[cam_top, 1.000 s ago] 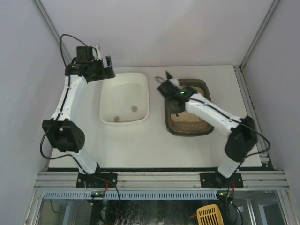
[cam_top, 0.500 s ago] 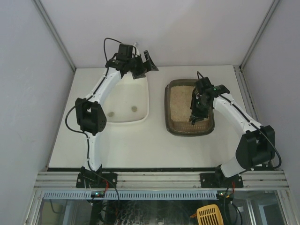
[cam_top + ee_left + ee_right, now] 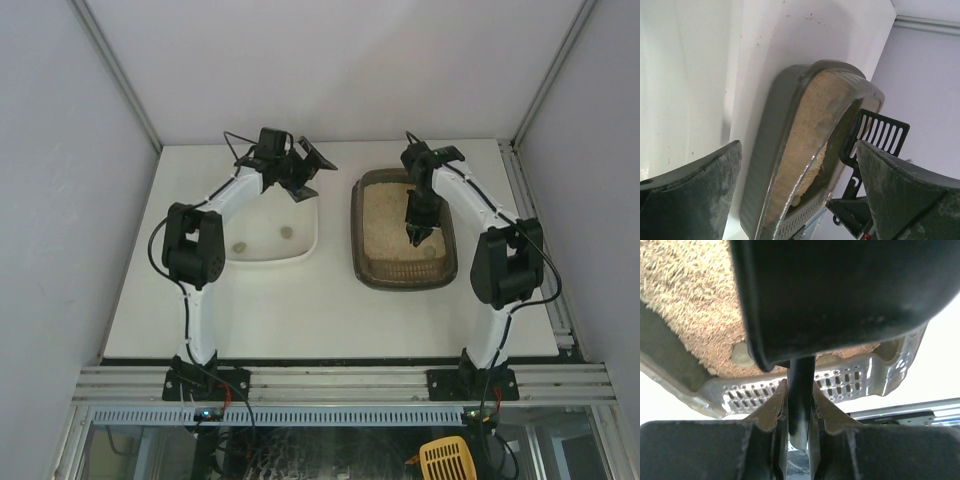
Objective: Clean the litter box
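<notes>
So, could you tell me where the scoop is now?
The scoop is right of centre in the top view, clamped in the right gripper over the litter box.

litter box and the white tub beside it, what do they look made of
Litter box: looks like moulded plastic, dark brown-grey, slightly glossy, with highlights on its thick rounded rim. White tub: probably plastic too, smooth, semi-glossy, softly rounded edges. Litter: beige sandy grains, matte.

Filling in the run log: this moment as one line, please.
right gripper: shut on scoop, over litter box | left gripper: open, empty, above white tub far corner | white tub: two lumps inside
</notes>
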